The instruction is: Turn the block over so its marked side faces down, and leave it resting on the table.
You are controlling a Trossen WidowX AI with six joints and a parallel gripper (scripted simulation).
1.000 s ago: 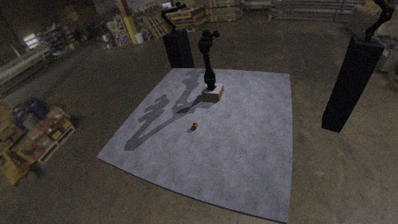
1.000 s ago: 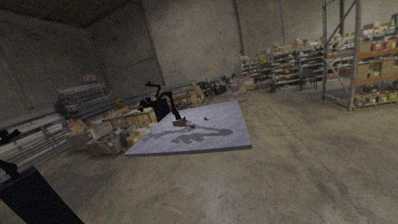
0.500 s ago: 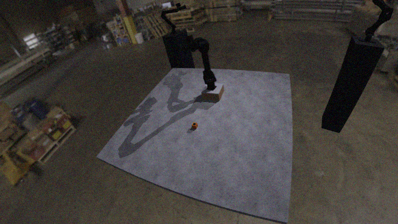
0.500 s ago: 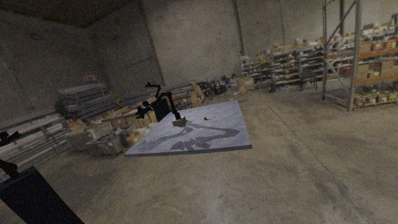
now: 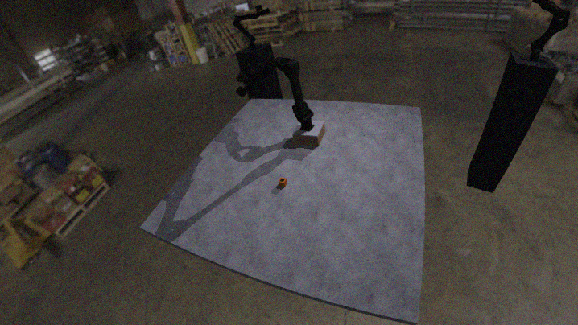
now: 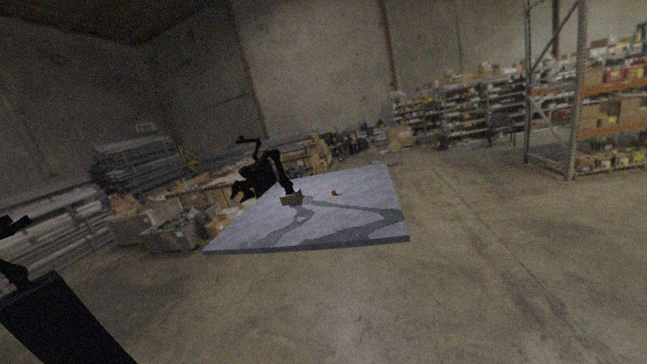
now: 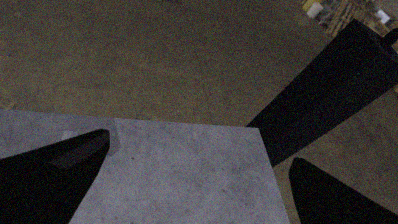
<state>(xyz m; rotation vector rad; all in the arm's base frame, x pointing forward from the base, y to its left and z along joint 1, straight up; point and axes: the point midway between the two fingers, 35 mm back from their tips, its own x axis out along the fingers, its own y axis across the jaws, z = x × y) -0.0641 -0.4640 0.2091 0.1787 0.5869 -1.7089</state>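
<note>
Wrist: claw wide, empty.

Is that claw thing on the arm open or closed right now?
Open. In the wrist view the tool has its two dark fingers far apart, with only grey table between them.

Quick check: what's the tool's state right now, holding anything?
Tool: open wide, holding nothing; the orange block sits on the table apart from it.
</note>
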